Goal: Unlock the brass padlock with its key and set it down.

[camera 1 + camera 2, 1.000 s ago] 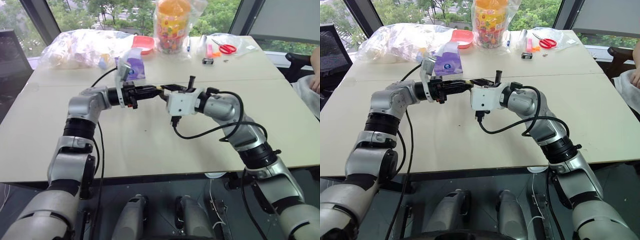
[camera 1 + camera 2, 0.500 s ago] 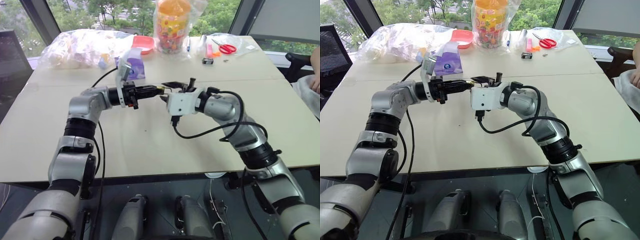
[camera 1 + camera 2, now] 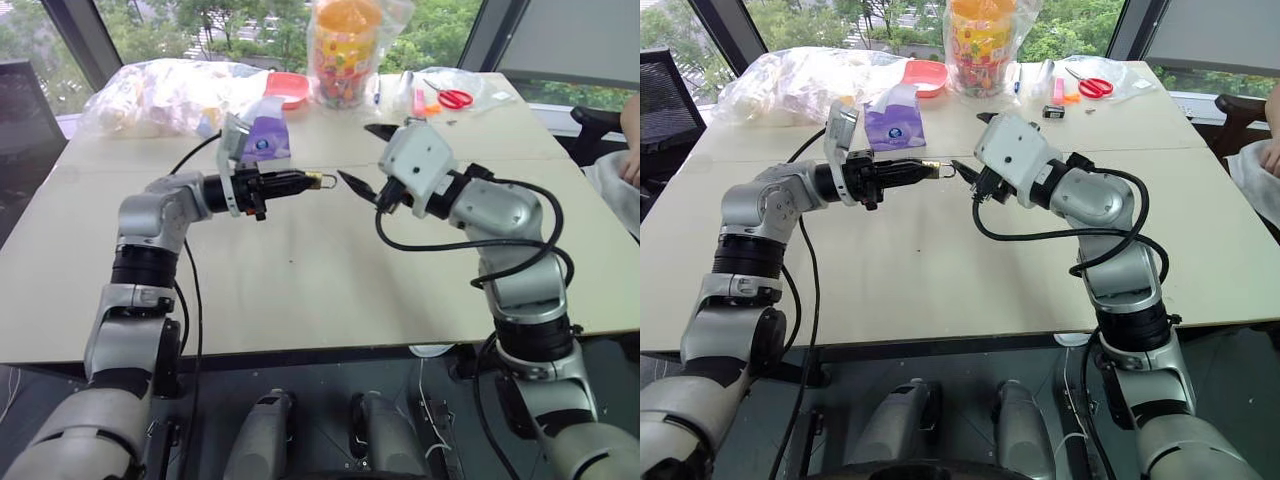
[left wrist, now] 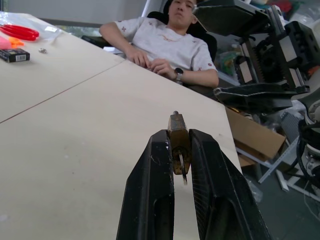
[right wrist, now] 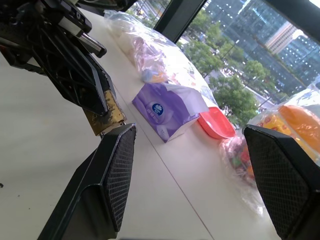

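My left gripper (image 3: pixel 303 182) is shut on the brass padlock (image 3: pixel 314 181), holding it level above the table (image 3: pixel 300 290). In the left wrist view the padlock (image 4: pixel 178 142) sits edge-on between the two black fingers (image 4: pixel 150 190). A thin silvery piece (image 3: pixel 329 182) sticks out of the lock toward my right gripper; I cannot tell whether it is the shackle or the key. My right gripper (image 3: pixel 368 158) is open, its fingers wide apart, a short gap to the right of the lock and not touching it. The padlock (image 5: pixel 106 117) also lies just beyond one right finger (image 5: pixel 112 175).
Along the far edge lie a purple tissue pack (image 3: pixel 266 140), a red bowl (image 3: pixel 288 88), a plastic bag of items (image 3: pixel 160 95), a jar of sweets (image 3: pixel 345 45), red scissors (image 3: pixel 455 97) and a small black object (image 3: pixel 415 121). A person (image 4: pixel 170 45) sits at the table's right side.
My right gripper has opened and pulled away from the padlock, rising to the right and rolling. The left gripper still holds the padlock in about the same place.
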